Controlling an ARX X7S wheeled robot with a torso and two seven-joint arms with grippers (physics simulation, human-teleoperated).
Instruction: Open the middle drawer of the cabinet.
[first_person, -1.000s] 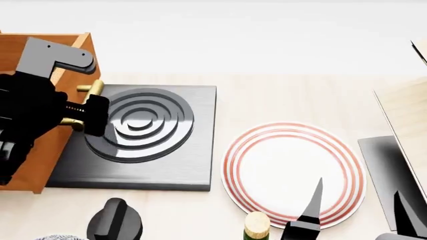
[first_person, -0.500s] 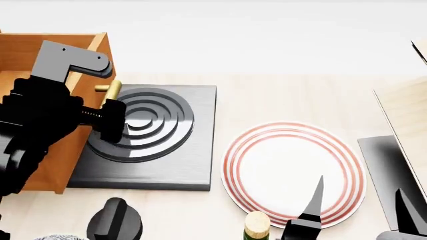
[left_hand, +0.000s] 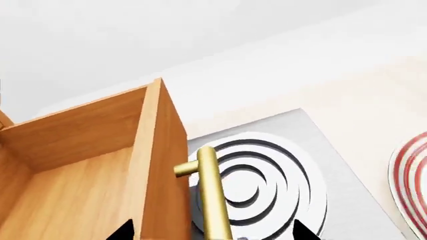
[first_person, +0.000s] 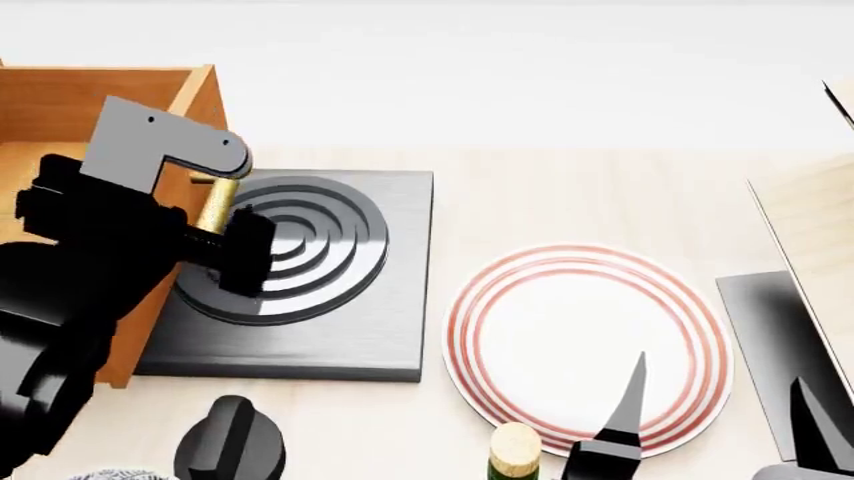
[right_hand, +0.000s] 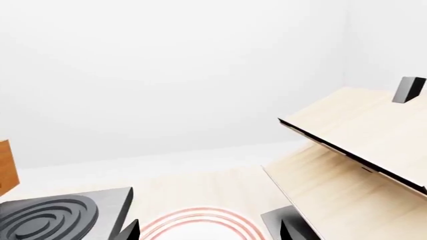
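Observation:
The middle drawer (first_person: 80, 105), an orange-brown wooden box, stands pulled out at the left of the head view, and its inside shows in the left wrist view (left_hand: 73, 165). Its brass bar handle (first_person: 218, 205) (left_hand: 213, 200) sticks out over the hotplate. My left gripper (first_person: 200, 240) (left_hand: 211, 235) is open, with its fingertips wide apart on either side of the handle and the drawer front. The rest of the cabinet is out of view past the left edge. My right gripper (first_person: 714, 430) (right_hand: 211, 232) hangs open and empty over the plate's near right rim.
A grey hotplate (first_person: 334, 270) with raised rings lies right under the handle. A white plate (first_person: 587, 340) with red rings sits mid-table. A black knob (first_person: 230, 440) and a cork-topped bottle (first_person: 514, 450) stand at the near edge. A pale wooden rack (first_person: 814, 230) and a dark slab (first_person: 774, 330) fill the right.
The drawer slid further out to the right, then stopped. My left gripper has since moved slightly right along the handle, and its fingers now stand apart. The right arm is still.

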